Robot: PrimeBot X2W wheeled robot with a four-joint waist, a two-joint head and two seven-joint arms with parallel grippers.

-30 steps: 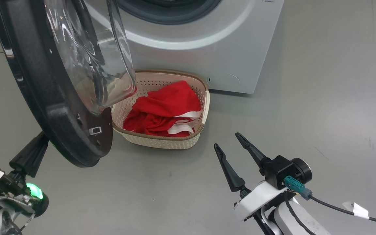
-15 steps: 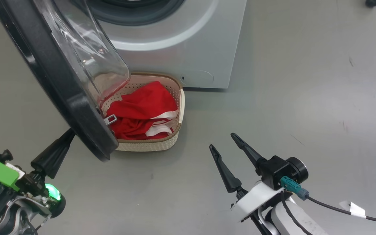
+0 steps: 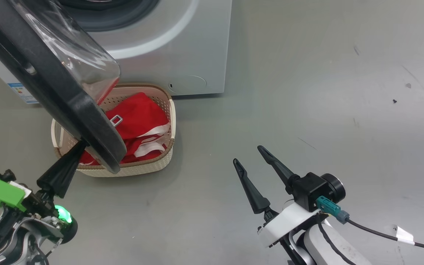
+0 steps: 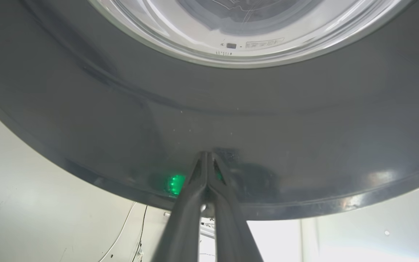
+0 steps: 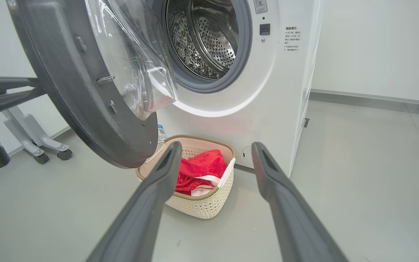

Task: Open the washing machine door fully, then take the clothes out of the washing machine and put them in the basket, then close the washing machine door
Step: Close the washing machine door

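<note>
The washing machine door (image 3: 68,106) stands half open above the basket (image 3: 142,167), which holds the clothes (image 3: 138,114) on the floor against the washing machine (image 3: 182,48), so closing looks to be the step in hand. The left gripper (image 4: 206,156), jaws clenched empty, touches the door's outer rim and should push it shut; the right gripper (image 3: 248,154) idles, jaws released.

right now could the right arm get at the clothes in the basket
Probably yes. The open right gripper faces bare floor up to the basket, and the clothes lie uncovered on that side. The washing machine door overhangs only the basket's left part.
</note>
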